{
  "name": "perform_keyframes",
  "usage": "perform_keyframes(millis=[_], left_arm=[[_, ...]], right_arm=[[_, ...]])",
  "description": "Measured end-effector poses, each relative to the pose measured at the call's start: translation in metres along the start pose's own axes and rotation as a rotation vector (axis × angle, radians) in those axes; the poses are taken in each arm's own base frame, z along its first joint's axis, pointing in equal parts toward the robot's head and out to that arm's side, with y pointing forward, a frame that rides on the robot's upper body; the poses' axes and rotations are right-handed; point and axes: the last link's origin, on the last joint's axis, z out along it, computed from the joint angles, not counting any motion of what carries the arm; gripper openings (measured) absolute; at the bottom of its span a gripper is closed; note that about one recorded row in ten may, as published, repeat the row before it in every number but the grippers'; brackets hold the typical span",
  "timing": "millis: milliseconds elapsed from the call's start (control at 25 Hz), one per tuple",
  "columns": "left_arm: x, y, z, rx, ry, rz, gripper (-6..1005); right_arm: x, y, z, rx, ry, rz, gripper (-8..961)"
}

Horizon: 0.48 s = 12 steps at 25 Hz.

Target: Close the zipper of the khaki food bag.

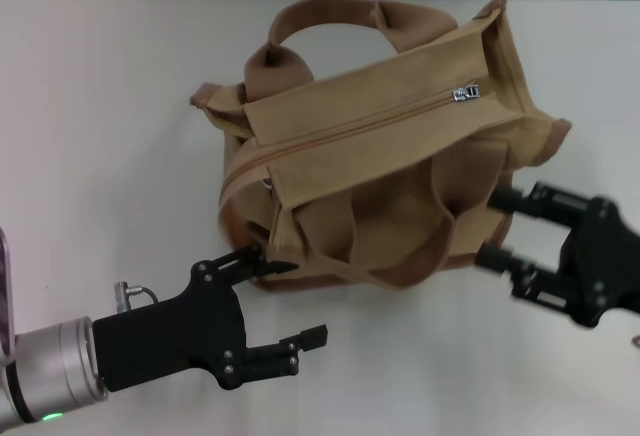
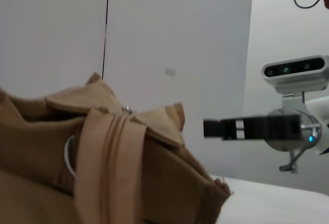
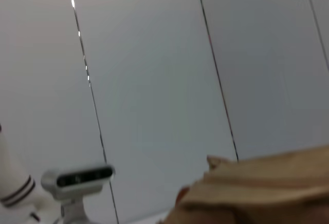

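The khaki food bag point(image 1: 380, 171) sits toward the desk's far edge, right of centre; soft canvas, likely light and prone to sliding or buckling. Its zipper point(image 1: 360, 121) ends at a small silver slider point(image 1: 465, 93) near the right end, the spot to pinch. The left gripper point(image 1: 285, 301) and right gripper point(image 1: 500, 228) hang wide, empty. 2 floppy handles point(image 1: 400, 246) crowd the approach.

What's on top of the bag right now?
On the bag top: the zipper line, its silver slider at the robot's-right end. Neither gripper is on it. The inside is hidden by the top panel.
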Motion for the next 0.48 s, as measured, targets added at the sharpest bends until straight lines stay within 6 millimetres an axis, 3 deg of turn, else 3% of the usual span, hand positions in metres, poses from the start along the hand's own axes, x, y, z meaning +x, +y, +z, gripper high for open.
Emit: perform_keyframes(millis=[200,400,480], left_arm=[[0.002,0.008,-0.004,0.013,0.049,0.044,810],[0.013,0.009,-0.013,0.069,0.145,0.093,811],[0.022,0.007,-0.021,0.126,0.225,0.122,811]], right_arm=[[0.014,0.007,-0.002,0.013,0.032,-0.027,611],[0.016,0.014,-0.002,0.011,-0.002,-0.084,762],[0.016,0.014,-0.001,0.006,-0.002,-0.088,762]])
